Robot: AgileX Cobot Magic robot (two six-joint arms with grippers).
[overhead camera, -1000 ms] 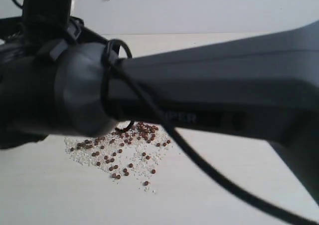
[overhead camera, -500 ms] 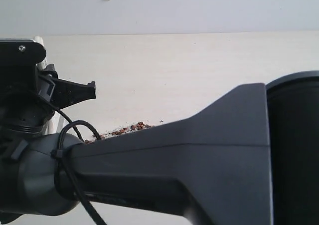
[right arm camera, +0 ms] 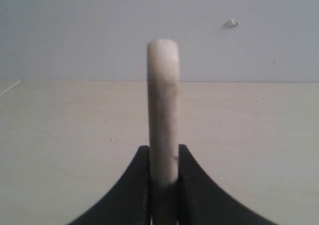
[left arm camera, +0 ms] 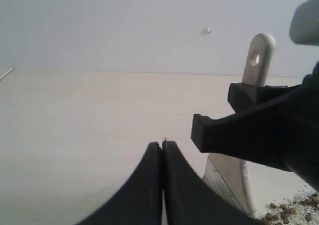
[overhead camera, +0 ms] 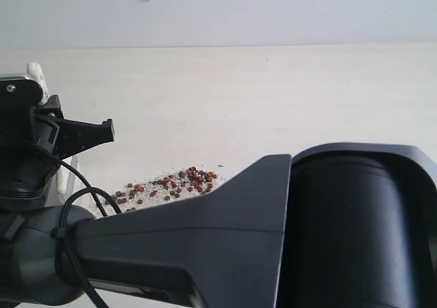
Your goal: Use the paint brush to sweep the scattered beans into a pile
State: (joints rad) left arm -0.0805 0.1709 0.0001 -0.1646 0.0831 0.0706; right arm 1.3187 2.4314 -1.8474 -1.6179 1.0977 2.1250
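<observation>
Beans (overhead camera: 181,179) lie strewn on the pale surface (overhead camera: 287,96), near the upright paint brush (right arm camera: 162,100) clamped by its handle in the right hand (right arm camera: 163,157); left hand (left arm camera: 162,146) is pressed closed, empty.

Paint brush (right arm camera: 163,100) handle: pale wood, smooth, matt, w/ faint grey smudges. Table (overhead camera: 287,96): light wood-look top, matt, faint grain. Beans (overhead camera: 192,179): red-brown, smooth skins, dull. Arm (overhead camera: 355,233) shell: black plastic, smooth, matt. Left gripper (left arm camera: 162,146) & right gripper (right arm camera: 163,147): black matt plastic. Wall (overhead camera: 273,14): flat, matt, pale.
</observation>
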